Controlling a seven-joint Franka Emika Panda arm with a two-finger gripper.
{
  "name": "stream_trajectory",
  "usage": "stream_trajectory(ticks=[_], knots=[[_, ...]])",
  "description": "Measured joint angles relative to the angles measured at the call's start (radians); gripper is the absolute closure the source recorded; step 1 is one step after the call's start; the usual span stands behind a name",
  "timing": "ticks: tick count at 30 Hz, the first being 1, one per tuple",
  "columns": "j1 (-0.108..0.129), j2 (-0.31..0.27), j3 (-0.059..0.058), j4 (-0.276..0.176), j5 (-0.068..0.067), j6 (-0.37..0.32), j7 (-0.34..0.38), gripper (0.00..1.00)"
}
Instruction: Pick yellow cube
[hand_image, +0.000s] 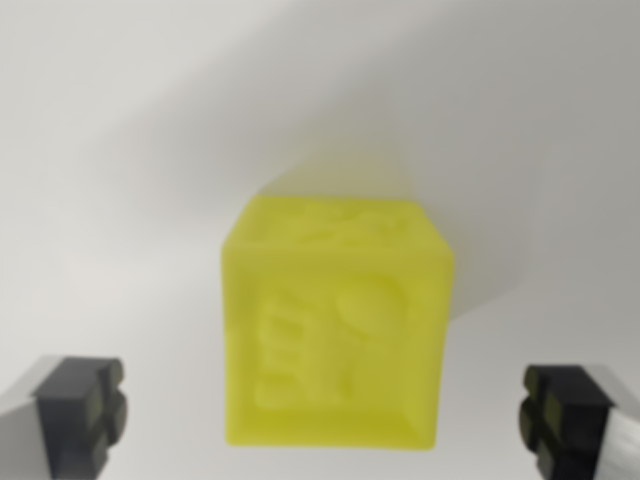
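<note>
Looking down through the wrist view, the yellow cube is sitting on a plain white surface, filling the middle of the frame and slightly out of focus. The gripper is spread wide and gripping nothing: one dark finger pad is showing well off the cube's side toward the wrist view's left, the other pad well off its side toward the wrist view's right, neither touching it. The cube is lying between the two pads, roughly centred on the line joining them, maybe a hair toward the wrist view's right, and extending up-frame of that line. No long axis to worry about since all sides are looking equal; the embossed front face is turned toward the camera, and the side faces are looking roughly square to the pads. Judging from this, the arm is lining up for a straight descent, then closing on the side faces. Grasp not yet made. Relief pattern too blurred to read.
</note>
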Motion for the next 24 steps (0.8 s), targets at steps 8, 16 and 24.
stream_trajectory(ticks=[8, 16, 24], knots=[[0.0, 0.046, 0.001, 0.009, 0.009, 0.036, -0.005, 0.0], [0.001, 0.104, 0.001, 0.024, 0.022, 0.078, -0.013, 0.0], [0.004, 0.14, 0.001, 0.035, 0.035, 0.102, -0.02, 0.0]])
